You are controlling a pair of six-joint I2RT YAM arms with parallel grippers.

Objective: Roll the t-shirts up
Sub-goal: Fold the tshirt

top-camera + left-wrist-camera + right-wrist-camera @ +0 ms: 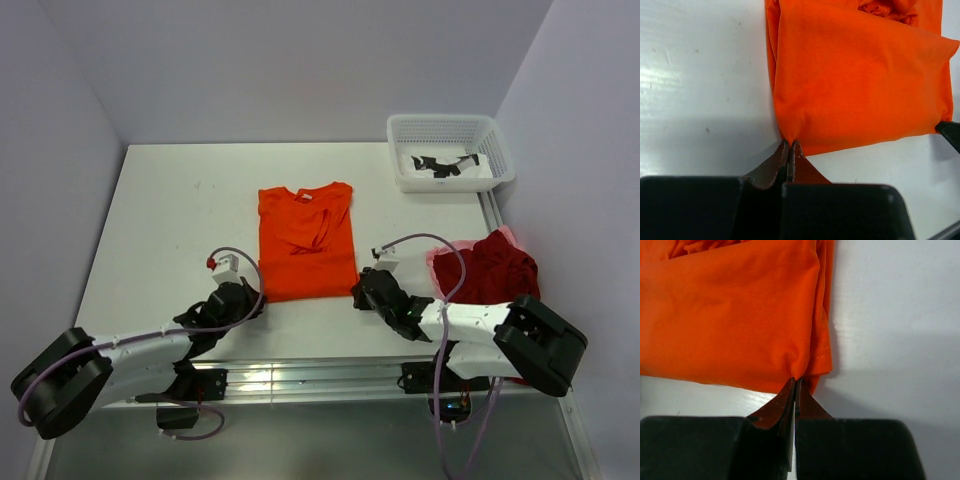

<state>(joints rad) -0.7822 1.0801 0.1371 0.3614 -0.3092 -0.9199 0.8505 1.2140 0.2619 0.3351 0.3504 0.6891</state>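
I have the orange t-shirt (305,245) lying flat on the white tabletop (170,220), folded into a long strip with the sleeves tucked in and the collar at its far end. My left claw (791,146) sits at the shirt's near left corner, clenched on the hem; in the left wrist view the fingers are pressed together with a pinch of orange cloth between them. My right claw (796,382) is at the near right corner, clenched the same way, the stitched hem bunched just above its tips. From the left wrist camera I can also see a black tip of the right claw at the shirt's far side of the hem. Both arms lie low on the tabletop, one on either side of the shirt's near edge.

To the right of the orange shirt, apart from it, a dark red t-shirt (492,268) is heaped on a pale pink t-shirt (436,262). Beyond that heap, off the orange shirt's far right corner, stands a white mesh basket (400,135) holding something black and white that I cannot make out.
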